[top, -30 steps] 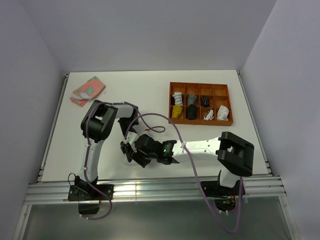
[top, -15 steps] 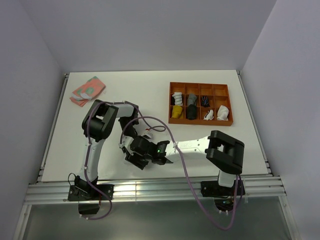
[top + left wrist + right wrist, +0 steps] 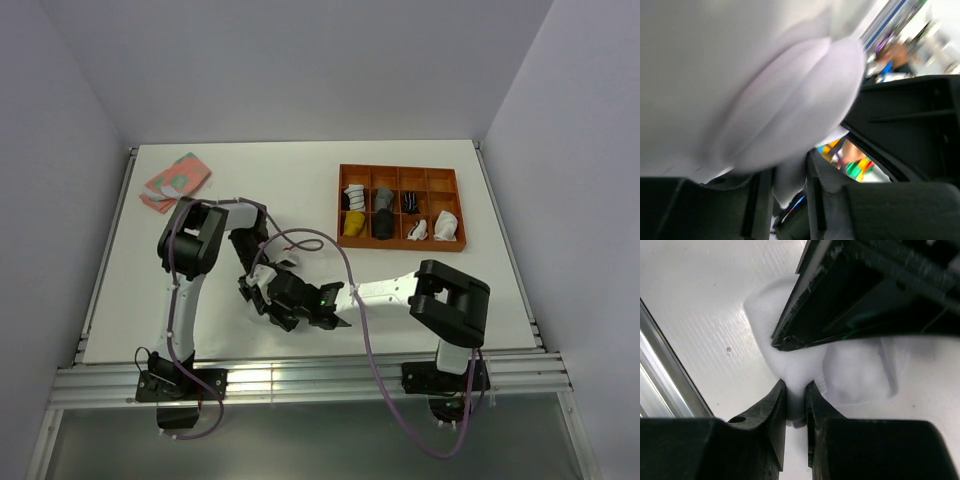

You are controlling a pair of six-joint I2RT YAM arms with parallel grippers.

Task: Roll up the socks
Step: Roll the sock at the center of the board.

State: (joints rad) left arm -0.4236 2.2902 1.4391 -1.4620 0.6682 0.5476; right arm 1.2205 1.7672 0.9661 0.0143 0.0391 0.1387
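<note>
A white sock (image 3: 855, 370) lies bunched on the table near its front edge, between both grippers. My right gripper (image 3: 796, 405) is shut on a fold at the sock's near edge. The sock (image 3: 790, 100) fills the left wrist view, and my left gripper (image 3: 789, 186) is loosening around a hanging fold of it. From above, the two grippers meet, left (image 3: 262, 285) and right (image 3: 287, 302), and cover nearly all of that sock. A pink sock with teal patches (image 3: 175, 180) lies flat at the far left corner, away from both grippers.
The orange compartment tray (image 3: 398, 168) stands at the back right with several rolled socks (image 3: 354, 225) in its cells. The metal rail (image 3: 300, 380) runs along the table's front edge close to the grippers. A purple cable (image 3: 305, 240) loops over the arms.
My right gripper has lowered to the sock and shut on its fold. My left gripper has shifted slightly and loosened a little, still gripping the fabric.
</note>
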